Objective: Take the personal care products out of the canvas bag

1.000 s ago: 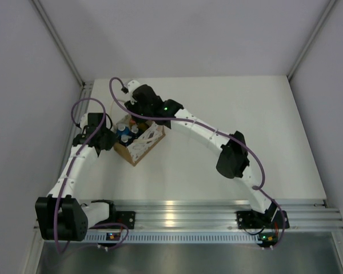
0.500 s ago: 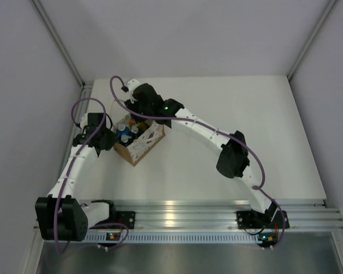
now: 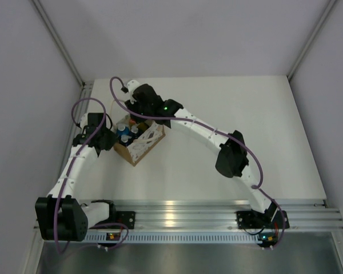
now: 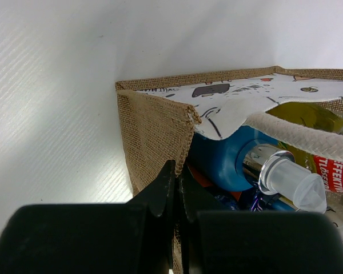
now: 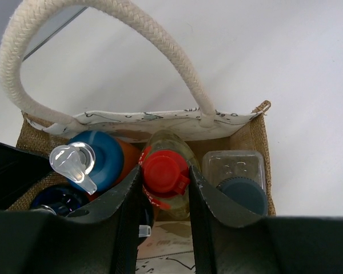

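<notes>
While the left hand [image 4: 176, 174] pinches the canvas bag [image 4: 154, 128], its bottles [image 5: 164, 170] stand upright

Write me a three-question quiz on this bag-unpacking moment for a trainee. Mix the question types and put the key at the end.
1. True or false: the left gripper is shut on an edge of the canvas bag.
2. What sits between the fingers of the right gripper? A: the red cap. B: the dark round cap. C: the cord handle.
3. Fill in: in the top view, the number of personal care products lying out on the table is ___.

Key: 1 true; 2 A; 3 none.
</notes>
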Controlling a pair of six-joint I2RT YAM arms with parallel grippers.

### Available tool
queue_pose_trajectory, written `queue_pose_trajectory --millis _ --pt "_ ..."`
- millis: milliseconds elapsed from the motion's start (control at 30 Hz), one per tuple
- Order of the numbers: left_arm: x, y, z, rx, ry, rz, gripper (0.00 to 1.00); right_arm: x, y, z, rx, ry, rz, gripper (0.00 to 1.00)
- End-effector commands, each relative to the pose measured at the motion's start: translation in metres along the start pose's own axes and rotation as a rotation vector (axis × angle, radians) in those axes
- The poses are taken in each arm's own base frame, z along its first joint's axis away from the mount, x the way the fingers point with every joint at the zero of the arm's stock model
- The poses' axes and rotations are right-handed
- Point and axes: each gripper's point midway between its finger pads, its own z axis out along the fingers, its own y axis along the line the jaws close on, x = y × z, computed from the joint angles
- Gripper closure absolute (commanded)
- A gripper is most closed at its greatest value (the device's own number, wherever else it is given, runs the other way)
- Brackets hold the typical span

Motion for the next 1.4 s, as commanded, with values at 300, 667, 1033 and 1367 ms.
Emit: queue_pose_trajectory --millis 300,667,1033,1367 --pt "-0.002 0.007 0.006 -0.028 -0.013 0.013 1.00 -0.077 0.003 -0.037 -0.008 -0.229 0.004 1.00" --pt "-0.003 0.007 0.007 -0.035 -0.014 0.014 1.00 -0.140 0.002 -0.102 -0.005 -0.396 0.006 1.00" --pt "-0.004 0.006 0.009 -0.041 -0.015 0.016 1.00 -0.171 0.003 -0.157 -0.012 -0.478 -0.026 1.00" --pt "-0.001 0.009 0.012 -0.053 -0.006 0.022 1.00 -0.214 -0.013 -0.241 0.068 -0.615 -0.058 1.00"
